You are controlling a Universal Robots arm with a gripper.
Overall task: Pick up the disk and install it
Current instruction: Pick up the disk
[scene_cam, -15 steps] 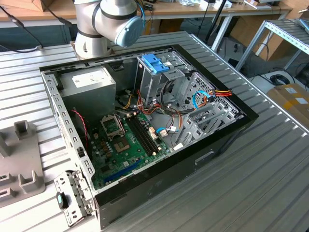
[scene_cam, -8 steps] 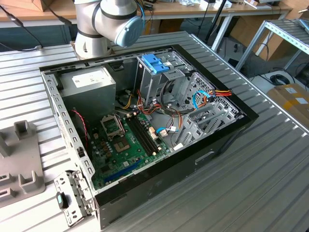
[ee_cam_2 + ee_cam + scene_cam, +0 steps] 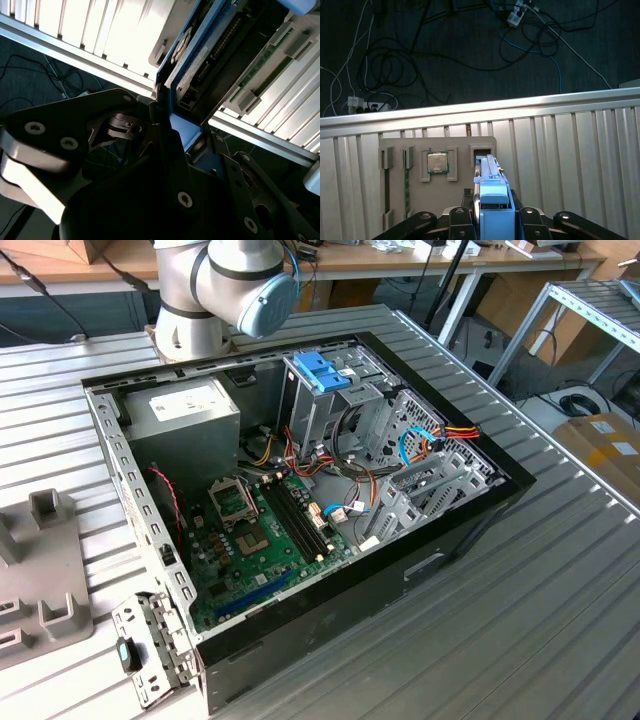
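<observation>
In the exterior view, a flat grey tray point(image 3: 40, 580) lies on the ribbed metal desk point(image 3: 500, 630). To the exterior view's right of the tray sits a big open computer case point(image 3: 440, 555). Inside it, on the side nearest the tray is a green board point(image 3: 255, 540). Behind the board is a grey box with a white label point(image 3: 185, 410). Farther from the tray is a metal cage with a blue handle point(image 3: 322, 370) on top. The robot arm point(image 3: 220, 285) (grey, with a light blue cap) stands behind the case.

In the first wrist view, the disk point(image 3: 492, 197) stands on its thin edge over the tray, with its blue frame toward the camera. Its far end reaches a slot in the tray. I cannot tell if it touches the tray there. The end effector point(image 3: 493, 225) is clamped on the disk, with a black finger point(image 3: 461, 218) pressed on each side. A small square chip point(image 3: 437, 162) sits in the tray just beside the disk. Thin green sticks point(image 3: 406, 185) stand in slots on the other side of the chip. Past the tray and the desk edge, cables point(image 3: 445, 55) lie on the dark floor.

In the second wrist view, the disk point(image 3: 192, 62) is seen from close up. Its silver side and blue frame rise from the end effector point(image 3: 187, 135), held tight between the black fingers point(image 3: 162, 125).
</observation>
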